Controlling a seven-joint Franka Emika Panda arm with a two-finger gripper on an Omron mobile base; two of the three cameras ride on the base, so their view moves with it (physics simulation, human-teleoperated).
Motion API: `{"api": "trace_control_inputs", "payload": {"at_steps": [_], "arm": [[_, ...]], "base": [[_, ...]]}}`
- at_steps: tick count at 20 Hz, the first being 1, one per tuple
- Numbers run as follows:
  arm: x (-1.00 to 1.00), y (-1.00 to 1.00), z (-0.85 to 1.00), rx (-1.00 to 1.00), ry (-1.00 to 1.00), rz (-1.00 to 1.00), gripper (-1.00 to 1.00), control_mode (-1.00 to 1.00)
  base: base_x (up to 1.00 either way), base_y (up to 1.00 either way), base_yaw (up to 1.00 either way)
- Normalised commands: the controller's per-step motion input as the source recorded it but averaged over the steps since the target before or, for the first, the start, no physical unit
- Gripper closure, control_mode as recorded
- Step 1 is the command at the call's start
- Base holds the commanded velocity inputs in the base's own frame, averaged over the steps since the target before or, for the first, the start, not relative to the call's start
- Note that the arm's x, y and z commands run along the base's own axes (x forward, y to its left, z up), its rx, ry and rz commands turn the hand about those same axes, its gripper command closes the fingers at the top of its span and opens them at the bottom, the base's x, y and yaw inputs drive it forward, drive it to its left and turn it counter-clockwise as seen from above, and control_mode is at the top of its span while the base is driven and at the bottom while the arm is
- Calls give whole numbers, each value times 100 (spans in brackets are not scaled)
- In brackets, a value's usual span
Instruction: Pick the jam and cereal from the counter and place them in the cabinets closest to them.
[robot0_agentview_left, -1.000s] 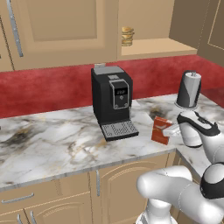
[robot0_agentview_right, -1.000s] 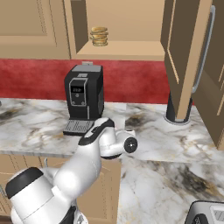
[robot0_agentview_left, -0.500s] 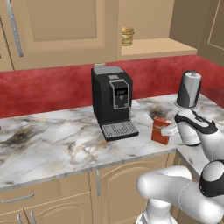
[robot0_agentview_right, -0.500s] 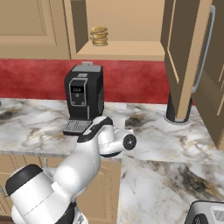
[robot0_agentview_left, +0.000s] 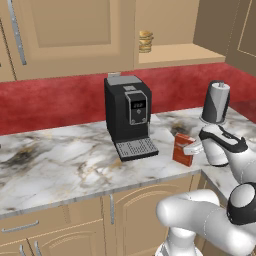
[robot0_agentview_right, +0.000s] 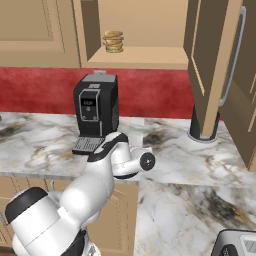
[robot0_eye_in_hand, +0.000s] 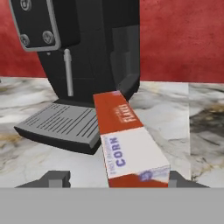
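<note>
The cereal (robot0_agentview_left: 183, 149) is a small red-orange box standing upright on the marble counter (robot0_agentview_left: 60, 165), just right of the coffee machine's tray. My gripper (robot0_agentview_left: 190, 148) reaches it from the right at box height. In the hand view the cereal (robot0_eye_in_hand: 127, 140) sits between my two fingertips, gripper (robot0_eye_in_hand: 118, 178) astride it. The right fingertip (robot0_eye_in_hand: 180, 177) is against the box's edge, and a gap shows between the left fingertip (robot0_eye_in_hand: 56, 177) and the box. The jam is out of view. One wall cabinet (robot0_agentview_left: 175, 52) above stands open with a flat shelf (robot0_agentview_right: 145, 62).
A black coffee machine (robot0_agentview_left: 128, 115) stands right behind and left of the box. A grey cylindrical appliance (robot0_agentview_left: 216, 102) is at the back right. A yellowish stacked item (robot0_agentview_right: 113, 41) rests on the shelf. An open cabinet door (robot0_agentview_right: 210, 60) juts out on the right.
The fingers have drawn closer together around the cereal box. The box and the arm have hardly moved.
</note>
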Motion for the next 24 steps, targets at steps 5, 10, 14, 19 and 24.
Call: {"api": "trace_control_inputs", "payload": {"at_steps": [5,10,14,19,24], "arm": [[0,0,0,0,0,0,100,-100],[0,0,14,0,0,-2,100,-100],[0,0,33,0,3,-7,100,-100],[0,0,40,-1,8,-10,100,-100],[0,0,39,-6,12,-9,100,-100]], "base": [[0,0,0],[0,0,0],[0,0,0],[0,0,0],[0,0,0]]}}
